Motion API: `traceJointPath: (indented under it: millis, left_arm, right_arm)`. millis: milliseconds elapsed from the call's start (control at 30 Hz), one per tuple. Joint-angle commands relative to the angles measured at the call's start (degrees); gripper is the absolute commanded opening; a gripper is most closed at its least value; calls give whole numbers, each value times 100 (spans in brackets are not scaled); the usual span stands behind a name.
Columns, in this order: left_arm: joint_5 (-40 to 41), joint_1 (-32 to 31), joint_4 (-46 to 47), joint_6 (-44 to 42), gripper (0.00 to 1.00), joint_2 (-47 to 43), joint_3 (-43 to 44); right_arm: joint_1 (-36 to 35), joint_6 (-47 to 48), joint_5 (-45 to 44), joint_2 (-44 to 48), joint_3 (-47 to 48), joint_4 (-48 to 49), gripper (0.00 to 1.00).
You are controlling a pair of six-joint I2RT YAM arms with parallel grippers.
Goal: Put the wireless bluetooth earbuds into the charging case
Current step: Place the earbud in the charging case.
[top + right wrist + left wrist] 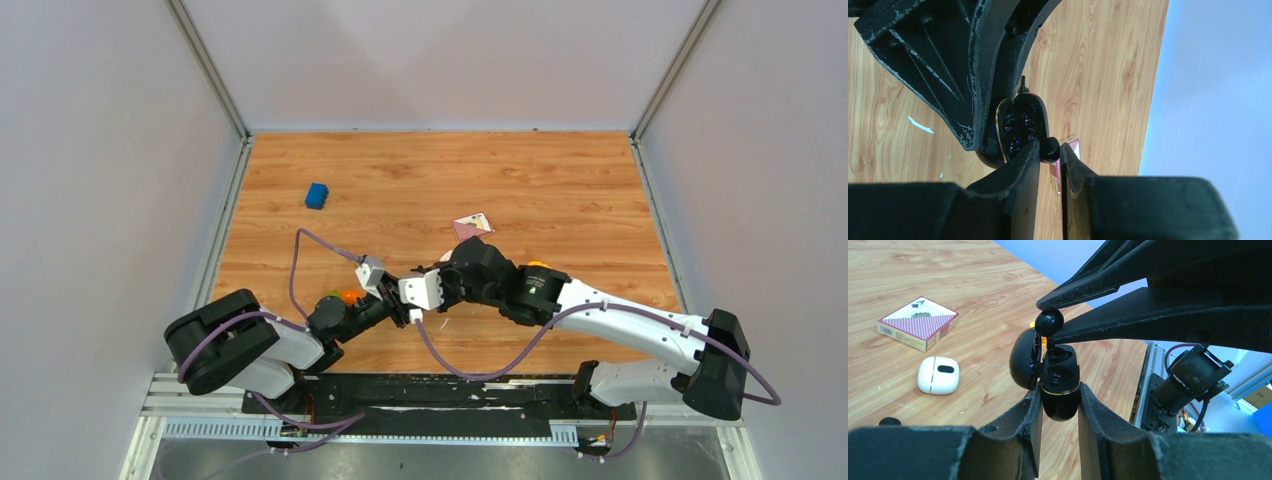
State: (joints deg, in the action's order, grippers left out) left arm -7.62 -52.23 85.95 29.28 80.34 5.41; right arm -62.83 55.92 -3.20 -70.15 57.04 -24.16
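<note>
The charging case (1060,390) is glossy black with a gold rim. Its lid (1023,360) hangs open to the left and its dark sockets (1058,374) face the camera. My left gripper (1060,402) is shut on the lower half of the case, well above the table. A black earbud (1049,322) sits just above the case's top end, pinched between the right gripper's fingertips (1083,290). In the right wrist view my right gripper (1049,150) is shut on that earbud (1050,148), right beside the open case (1020,125). From above, both grippers meet under the wrist cameras (415,292).
A red-patterned card box (918,322) and a white oval case (938,375) lie on the wooden table to the left. A small black rounded piece (889,421) lies nearer, half hidden by my finger. A blue block (317,195) sits at the far left.
</note>
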Motion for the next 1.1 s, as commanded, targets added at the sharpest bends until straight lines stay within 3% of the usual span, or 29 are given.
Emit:
traceJointPath:
  millis: [0,633,867,967,1067]
  left_arm:
    - [59,46,607,-31,0,-158,20]
    - [86,107,607,-81,0,-224,-32]
    - [38,108,607,-255,0,-198,-43]
    - [-1,109,611,-411,0,-194,-74]
    - [-55,107,607,-598,0,-185,-103]
  right_arm:
    - [-88,50,-133,-23,-22,201,15]
    - [-260,84,-276,-82,-77,183,16]
    - [-232,-526,-105,60,492,-443,43]
    - [-91,-686,37,195,907,-889,46]
    - [230,-970,720,334,1484,-1356,48]
